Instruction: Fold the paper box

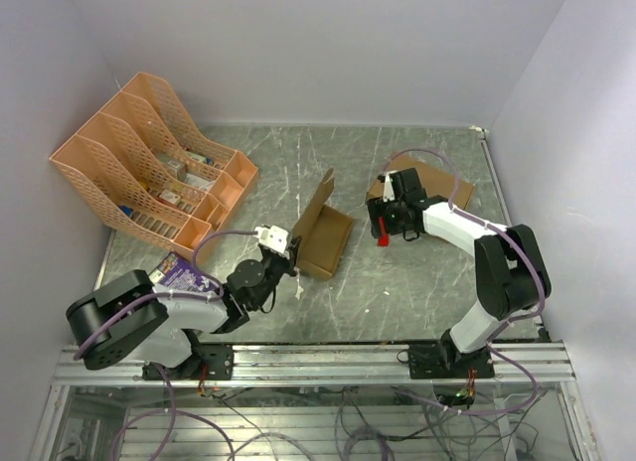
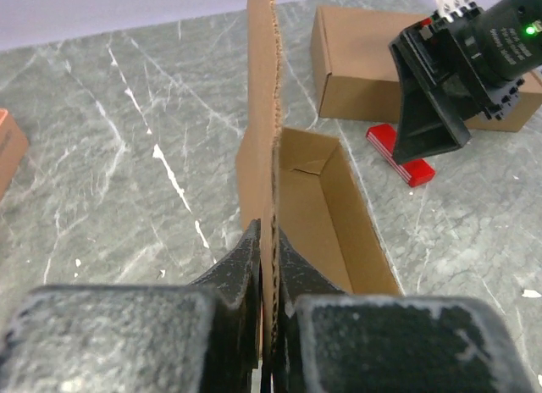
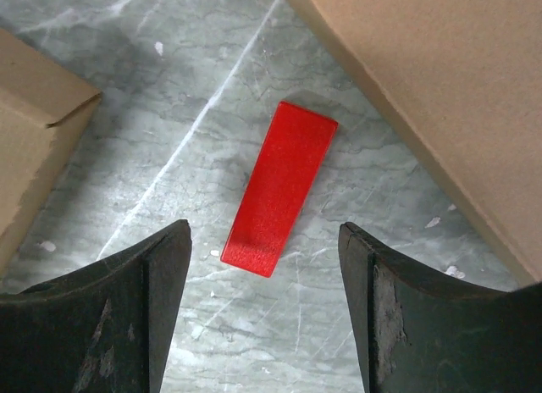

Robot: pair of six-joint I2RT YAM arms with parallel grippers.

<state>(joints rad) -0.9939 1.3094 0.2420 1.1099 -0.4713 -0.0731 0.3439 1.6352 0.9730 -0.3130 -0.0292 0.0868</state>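
The paper box point(image 1: 331, 244) is a narrow brown tray lying on the table's middle, its long lid flap point(image 1: 318, 203) standing upright. My left gripper point(image 1: 293, 254) is shut on the near end of that flap; in the left wrist view the fingers point(image 2: 246, 262) pinch the flap's edge point(image 2: 262, 113) beside the open tray point(image 2: 326, 215). My right gripper point(image 1: 381, 228) hangs open to the right of the box, over a red block point(image 3: 281, 185) on the table, with nothing between its jaws point(image 3: 264, 229). A corner of the paper box point(image 3: 34, 139) shows at left in the right wrist view.
A larger closed cardboard box point(image 1: 442, 188) lies at the back right, partly under the right arm. An orange file organizer point(image 1: 149, 163) stands at the back left. A purple packet point(image 1: 179, 272) sits by the left arm's base.
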